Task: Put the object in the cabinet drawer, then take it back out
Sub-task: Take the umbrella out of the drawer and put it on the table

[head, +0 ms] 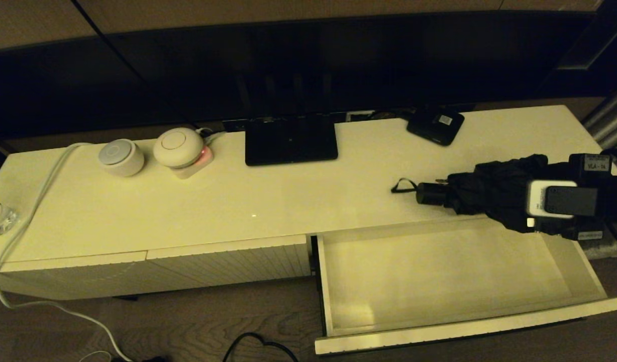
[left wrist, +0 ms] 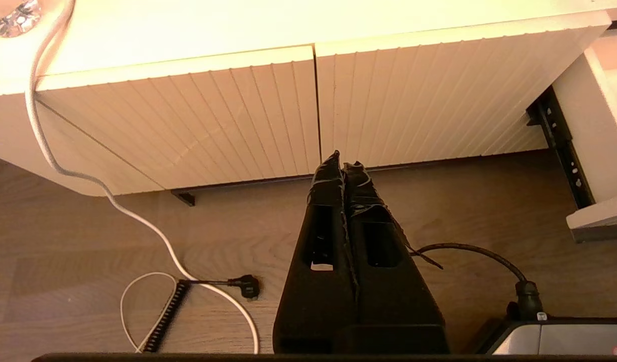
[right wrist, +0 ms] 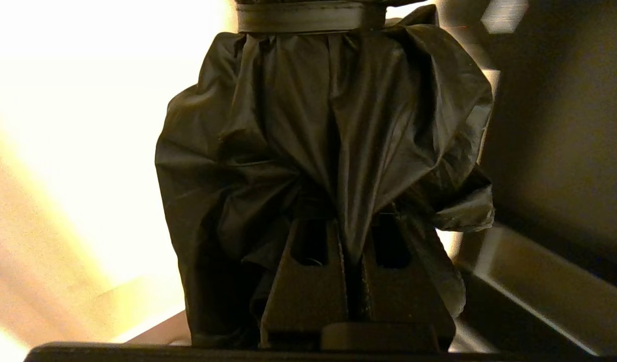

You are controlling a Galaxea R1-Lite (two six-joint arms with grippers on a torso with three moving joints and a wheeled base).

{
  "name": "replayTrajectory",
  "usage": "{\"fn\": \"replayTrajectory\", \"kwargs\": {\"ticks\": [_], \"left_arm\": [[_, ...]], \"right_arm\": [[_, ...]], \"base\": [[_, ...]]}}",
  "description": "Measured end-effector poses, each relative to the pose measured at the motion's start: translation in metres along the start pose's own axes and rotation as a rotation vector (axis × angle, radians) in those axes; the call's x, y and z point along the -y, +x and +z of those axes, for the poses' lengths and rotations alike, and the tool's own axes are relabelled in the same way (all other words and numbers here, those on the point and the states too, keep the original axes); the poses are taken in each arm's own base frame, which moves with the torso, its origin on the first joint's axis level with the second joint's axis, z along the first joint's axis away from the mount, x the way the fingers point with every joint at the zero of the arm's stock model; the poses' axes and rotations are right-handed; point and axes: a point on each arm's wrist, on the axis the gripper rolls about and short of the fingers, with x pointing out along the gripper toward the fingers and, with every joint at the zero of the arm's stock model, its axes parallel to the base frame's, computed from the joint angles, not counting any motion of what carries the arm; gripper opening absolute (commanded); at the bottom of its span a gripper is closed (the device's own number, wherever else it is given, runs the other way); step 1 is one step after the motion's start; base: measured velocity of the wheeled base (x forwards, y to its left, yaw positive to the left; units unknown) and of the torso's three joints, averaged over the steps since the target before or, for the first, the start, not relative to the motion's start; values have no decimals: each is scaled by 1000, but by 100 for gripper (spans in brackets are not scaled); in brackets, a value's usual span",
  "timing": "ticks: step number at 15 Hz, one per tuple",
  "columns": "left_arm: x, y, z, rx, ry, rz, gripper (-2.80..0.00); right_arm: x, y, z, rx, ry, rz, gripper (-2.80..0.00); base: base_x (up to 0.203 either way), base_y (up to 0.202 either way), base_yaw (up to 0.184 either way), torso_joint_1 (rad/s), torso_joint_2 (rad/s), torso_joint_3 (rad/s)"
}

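Observation:
The black folding umbrella is held lengthwise above the cabinet top's front edge, its short handle and thin wrist loop pointing left. Its bunched fabric overhangs the back right corner of the cabinet drawer, which is pulled fully out with a bare pale interior. My right gripper is shut on a fold of that fabric; in the head view the gripper is mostly hidden behind its wrist. My left gripper is shut on nothing, parked low before the closed ribbed fronts.
On the cabinet top stand a small flat black box with a white label, a black screen base and two round white devices. A white cable runs off the left end. Cables lie on the floor.

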Motion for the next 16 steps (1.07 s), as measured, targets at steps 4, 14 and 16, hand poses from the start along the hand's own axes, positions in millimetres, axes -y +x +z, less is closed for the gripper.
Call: {"fn": "replayTrajectory", "kwargs": {"ticks": [4,14,16], "left_arm": [[0,0,0,0,0,1,-280],[0,0,0,0,0,0,-280],[0,0,0,0,0,1,-280]], "right_arm": [[12,18,0,14,-9,-95,-280],[17,77,15,82,-75,-193,-280],[17,77,16,84,-76,-191,-280]], "base": [[0,0,0,0,0,0],[0,0,0,0,0,0],[0,0,0,0,0,0]]}}
